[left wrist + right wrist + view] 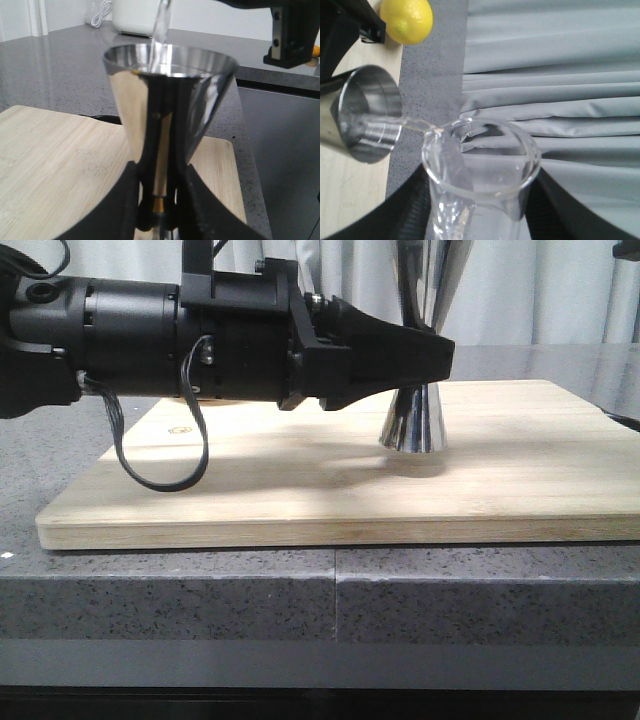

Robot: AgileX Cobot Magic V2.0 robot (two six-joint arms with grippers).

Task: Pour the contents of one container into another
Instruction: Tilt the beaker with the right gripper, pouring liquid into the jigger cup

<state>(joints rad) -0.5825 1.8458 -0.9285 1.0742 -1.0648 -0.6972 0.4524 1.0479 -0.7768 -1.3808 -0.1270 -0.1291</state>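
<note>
**Pour in progress: beaker tipped over jigger, stream entering upper cup**

Left gripper [157, 207]: fingers clamped on the narrow waist of the jigger [167, 100], one black finger on each side of the gold band. In the front view the left gripper [425, 355] reaches in from the left, level with the board, and its tips cover the jigger's [415, 425] waist. The lower cone shows below the fingers and is held slightly tilted just above the wooden cutting board [300, 490]; the upper cone rises above the fingers and out of the top of that view.

Right gripper [480, 220]: closed around the body of the clear glass beaker [485, 170], dark fingers pressed to both sides of the glass. The beaker is tilted with its pouring lip turned toward the jigger [367, 120]. The lip sits just beside and above the jigger's open rim, not touching it.

Liquid: a thin clear stream [412, 125] leaves the beaker's lip and lands inside the jigger's upper cup. From the left wrist the same stream [161, 25] drops from above into the cup just past the gripper's fingers. Clear liquid lies in the cup; the level cannot be read.

Surroundings: a lemon [409, 19] lies on the grey speckled countertop [480, 580] beyond the jigger, on the far side from the right gripper, well apart from both vessels. Part of the right arm [292, 32] appears above and to one side of the jigger in the left wrist view. The cutting board rests on the countertop.
</note>
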